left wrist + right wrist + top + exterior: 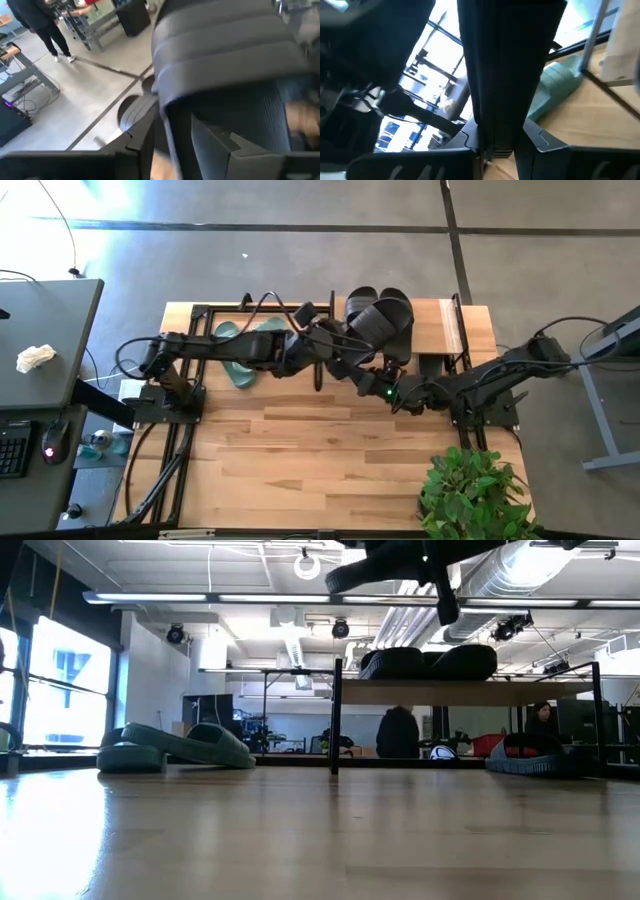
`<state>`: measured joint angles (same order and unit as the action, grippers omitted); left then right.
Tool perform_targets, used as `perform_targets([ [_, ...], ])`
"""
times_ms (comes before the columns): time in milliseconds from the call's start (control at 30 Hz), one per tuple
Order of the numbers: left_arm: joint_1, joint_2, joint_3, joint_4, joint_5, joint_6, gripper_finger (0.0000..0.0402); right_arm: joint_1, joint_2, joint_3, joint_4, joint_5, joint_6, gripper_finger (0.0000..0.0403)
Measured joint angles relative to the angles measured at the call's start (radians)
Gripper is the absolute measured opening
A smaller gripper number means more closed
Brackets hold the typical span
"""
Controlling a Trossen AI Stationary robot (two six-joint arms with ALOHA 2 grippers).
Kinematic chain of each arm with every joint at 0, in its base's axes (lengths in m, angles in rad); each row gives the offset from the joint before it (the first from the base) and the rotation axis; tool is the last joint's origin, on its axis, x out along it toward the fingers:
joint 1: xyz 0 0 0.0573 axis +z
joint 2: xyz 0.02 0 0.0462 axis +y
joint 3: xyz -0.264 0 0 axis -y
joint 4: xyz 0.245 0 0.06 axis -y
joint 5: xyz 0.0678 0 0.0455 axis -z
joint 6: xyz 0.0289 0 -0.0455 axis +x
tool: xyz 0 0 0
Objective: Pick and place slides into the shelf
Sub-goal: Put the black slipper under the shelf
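**Two grippers are meeting on one black slide above the shelf**

Nearest, a leafy green potted plant point(475, 490) is sitting at the edge of the pale wooden plank surface point(300, 460), well apart from the work.

Past it, over the middle of the surface, the right gripper point(385, 385) is reaching in from its side. In its wrist view its jaws are clenching a black rubber slide sandal point(505, 65) edge-on by the sole. That grip is probably keeping the slide stiff and steerable.

The left gripper point(345, 365) is hovering just beside it, with a ribbed black strap point(225, 45) filling its wrist view. Its jaws are standing open, but whether they are letting go or about to close, I cannot tell. Judging by how closely the two are crowding, a handover across the middle seems to be happening, since the shelf is standing nearer the right arm.

Farther back, the low rack of thin black rods with a light wooden top board point(440, 330) is carrying two black ribbed slides point(430, 662) on its board. They are lying side by side toward one end, which is leaving room for more.

To one side of the shelf, the sage-green rubber slides point(170, 747) are lying on the surface, not yet collected.

Beyond the surface, a person in dark clothes point(398, 732) is standing in the room.
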<state>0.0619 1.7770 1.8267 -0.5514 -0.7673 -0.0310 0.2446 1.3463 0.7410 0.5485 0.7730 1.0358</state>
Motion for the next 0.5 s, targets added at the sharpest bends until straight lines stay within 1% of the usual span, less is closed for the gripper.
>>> perform_targets([
  [133, -0.018, -0.058, 0.001, -0.077, 0.001, 0.0, 0.0142, -0.001, -0.086, 0.0, -0.149, -0.079, 0.03, 0.0037],
  [233, -0.029, -0.104, 0.001, -0.139, 0.0, -0.001, 0.0155, 0.0, -0.154, -0.001, -0.3, -0.192, 0.097, 0.0037],
  [333, -0.039, -0.146, 0.001, -0.197, 0.001, -0.001, 0.0161, 0.001, -0.218, -0.001, -0.457, -0.341, 0.19, 0.0037],
  [433, -0.052, -0.181, 0.001, -0.27, 0.045, -0.001, 0.0162, 0.011, -0.26, -0.001, -0.599, -0.489, 0.279, 0.0037],
  [500, -0.052, -0.203, 0.001, -0.327, 0.094, -0.002, 0.016, 0.02, -0.281, -0.001, -0.669, -0.601, 0.333, 0.0036],
])
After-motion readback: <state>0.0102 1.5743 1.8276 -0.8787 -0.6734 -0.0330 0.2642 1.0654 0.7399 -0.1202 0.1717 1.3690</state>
